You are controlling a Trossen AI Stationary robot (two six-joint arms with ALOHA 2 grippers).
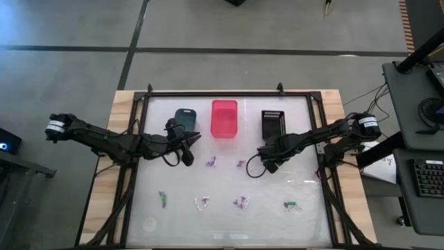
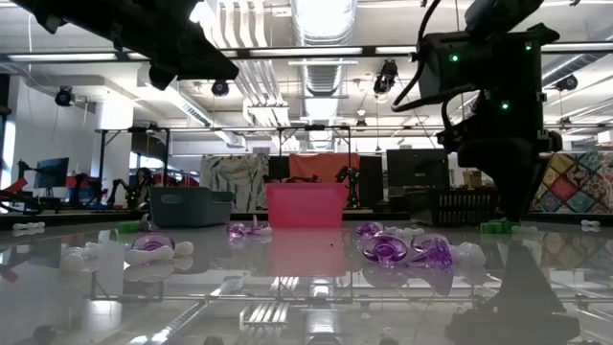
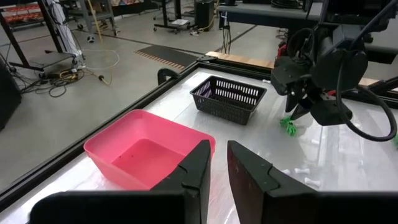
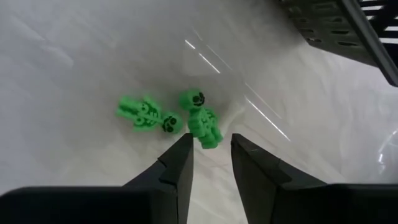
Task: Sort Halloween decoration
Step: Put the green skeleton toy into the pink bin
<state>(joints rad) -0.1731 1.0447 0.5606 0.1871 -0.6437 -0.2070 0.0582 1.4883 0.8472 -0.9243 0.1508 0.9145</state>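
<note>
Right wrist view: right pincer narrowly parted, holding nothing, low over two green skeletons lying side by side on the desk (near the black bin). Risks nipping both, or flicking one away.

Left pincer narrow, empty, beside pink bin.

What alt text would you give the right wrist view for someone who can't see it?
Two small green skeleton figures lie side by side on the white table, just ahead of the right gripper, whose two dark fingers stand slightly apart. A corner of the black mesh bin shows at the frame's edge.
</note>
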